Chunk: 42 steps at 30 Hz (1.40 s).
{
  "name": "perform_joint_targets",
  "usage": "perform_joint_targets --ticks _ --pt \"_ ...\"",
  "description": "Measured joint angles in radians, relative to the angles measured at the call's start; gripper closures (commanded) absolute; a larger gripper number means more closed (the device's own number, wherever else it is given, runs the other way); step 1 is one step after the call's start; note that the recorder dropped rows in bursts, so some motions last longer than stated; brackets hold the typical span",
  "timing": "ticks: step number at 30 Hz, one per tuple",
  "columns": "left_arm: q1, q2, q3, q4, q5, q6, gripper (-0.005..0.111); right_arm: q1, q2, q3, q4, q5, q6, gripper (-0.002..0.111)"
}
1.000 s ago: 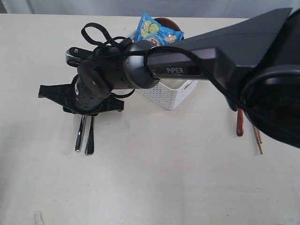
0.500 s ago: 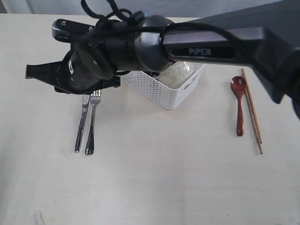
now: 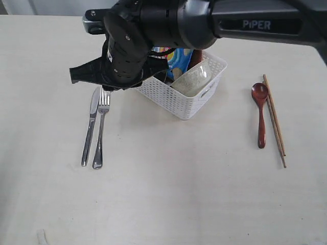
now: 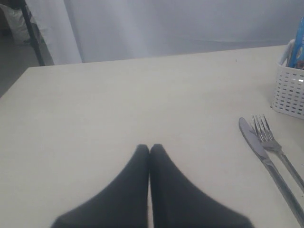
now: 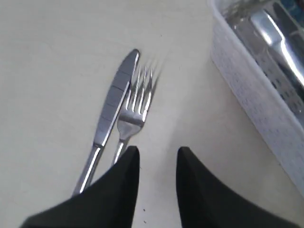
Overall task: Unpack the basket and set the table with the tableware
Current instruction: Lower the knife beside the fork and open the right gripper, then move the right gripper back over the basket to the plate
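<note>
One pale glossy bowl (image 3: 193,81) leans in the white lattice basket (image 3: 179,102): rigid, likely slippery, best pinched at its rim; right pincer (image 5: 156,152) gapes empty, left pincer (image 4: 149,147) closed.

Straight ahead of the left tool (image 4: 150,149), the pale counter (image 4: 118,95) ends at a grey-white backdrop (image 4: 190,23) with faint vertical folds. Past the counter's corner, ahead and to one side, a dark slanted post (image 4: 32,33) stands over dim grey floor (image 4: 8,71). The light is soft and even.
</note>
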State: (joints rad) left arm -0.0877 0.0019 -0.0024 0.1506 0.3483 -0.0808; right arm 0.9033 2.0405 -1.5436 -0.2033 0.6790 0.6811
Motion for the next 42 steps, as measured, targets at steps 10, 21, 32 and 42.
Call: perform_joint_targets --ticks 10,21,32,42 --pt "0.000 0.000 0.000 0.000 0.000 0.000 0.107 0.063 0.058 0.000 0.090 -0.040 -0.094 0.081" --pt "0.000 0.000 0.000 0.000 0.000 0.000 0.107 0.130 0.105 0.000 0.101 -0.046 -0.134 0.109" --pt "0.000 0.000 0.000 0.000 0.000 0.000 0.107 0.124 0.080 0.000 0.101 -0.020 -0.188 0.109" --pt "0.000 0.000 0.000 0.000 0.000 0.000 0.107 -0.046 -0.190 0.000 0.007 0.054 -0.322 0.109"
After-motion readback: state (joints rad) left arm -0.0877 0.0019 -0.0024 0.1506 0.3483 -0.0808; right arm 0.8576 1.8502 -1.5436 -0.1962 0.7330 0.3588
